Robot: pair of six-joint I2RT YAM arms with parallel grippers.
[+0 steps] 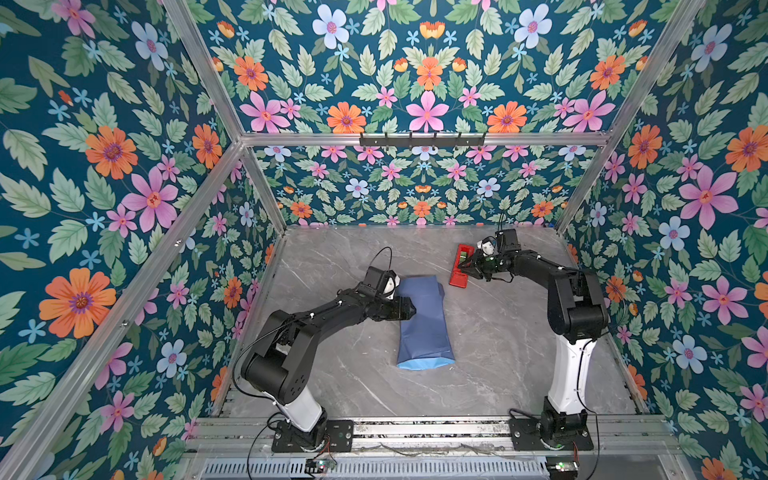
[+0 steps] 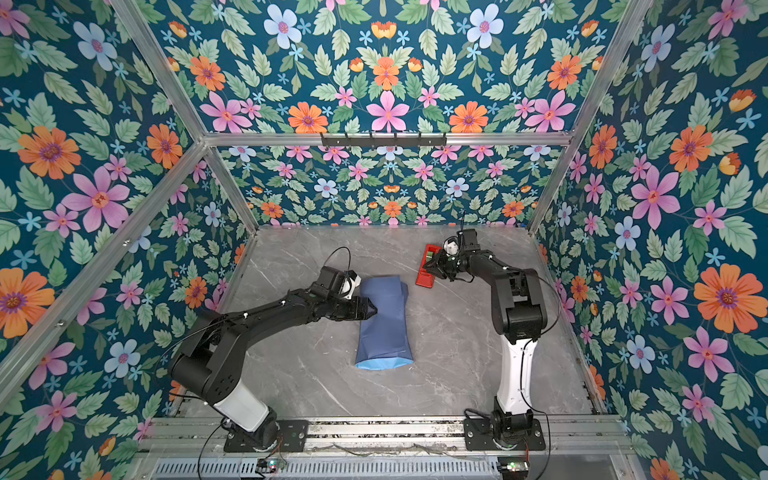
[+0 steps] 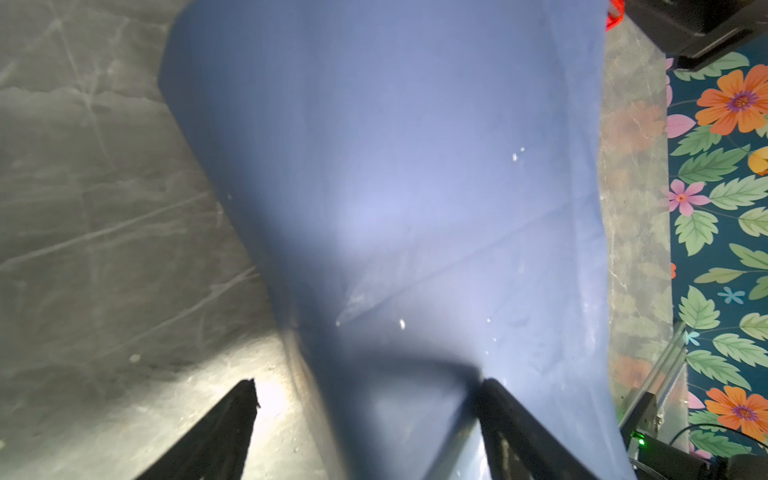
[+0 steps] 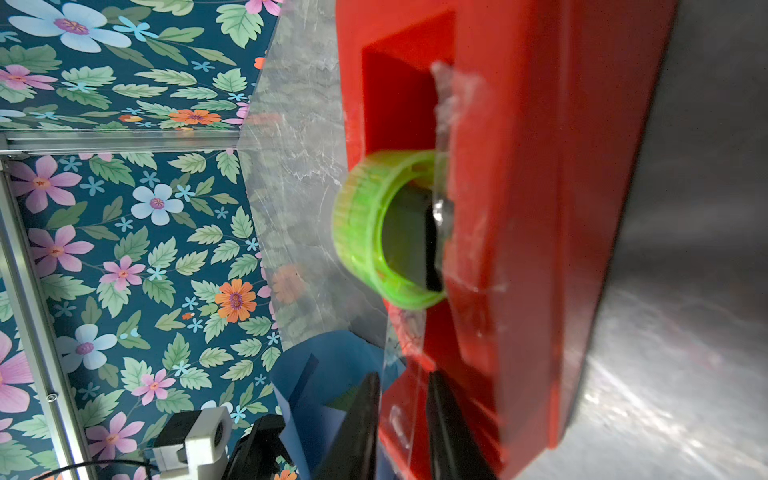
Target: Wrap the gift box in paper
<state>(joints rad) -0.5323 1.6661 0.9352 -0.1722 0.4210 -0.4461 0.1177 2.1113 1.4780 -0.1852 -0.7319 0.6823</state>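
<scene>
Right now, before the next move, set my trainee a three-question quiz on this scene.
1. Fill in: the paper mostly shows its ___ blue face outward (lighter or darker).
2. True or false: the left gripper is shut.
3. Pick one. The right gripper is at: A the paper, B the red tape dispenser, C the left gripper.

Key: 1 darker; 2 false, its jaws stand wide apart at the paper; 3 B.
</scene>
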